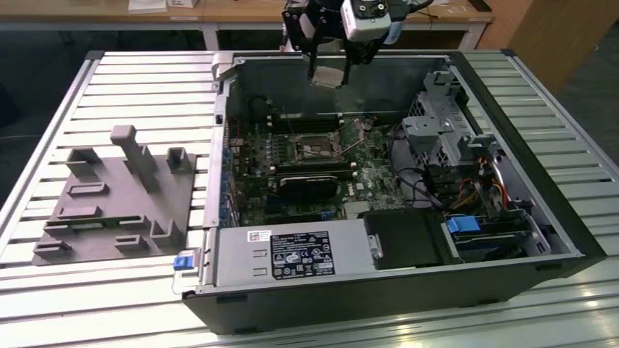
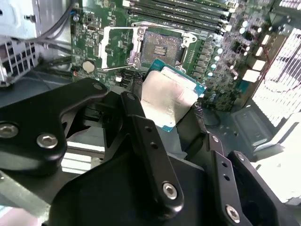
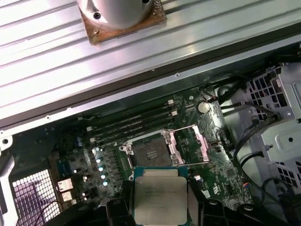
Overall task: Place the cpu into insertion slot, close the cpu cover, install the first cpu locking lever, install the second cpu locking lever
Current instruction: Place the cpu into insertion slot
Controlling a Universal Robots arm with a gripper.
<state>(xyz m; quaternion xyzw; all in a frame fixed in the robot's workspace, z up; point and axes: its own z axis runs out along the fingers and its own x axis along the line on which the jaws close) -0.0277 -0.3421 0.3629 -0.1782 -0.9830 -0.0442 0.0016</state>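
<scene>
Gripper clamped on the cpu by two opposite edges, held well above the far side of the open computer case, insertion slot bare below, cpu cover lying open just beside the slot.

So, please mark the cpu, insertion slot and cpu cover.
cpu [image 2: 167, 101], second wrist view, metal face.
insertion slot [image 3: 149, 153], first wrist view, dark centre.
cpu cover [image 2: 106, 47], second wrist view, outer frame bar.

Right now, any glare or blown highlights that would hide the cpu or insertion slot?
Second wrist view: glare whitens the cpu face, the case vent burns out, the insertion slot reads fine. First wrist view: cpu and slot evenly lit; bright streaks on the slatted table. Exterior view: slot sits in shade, sheen on the table's near slats.
</scene>
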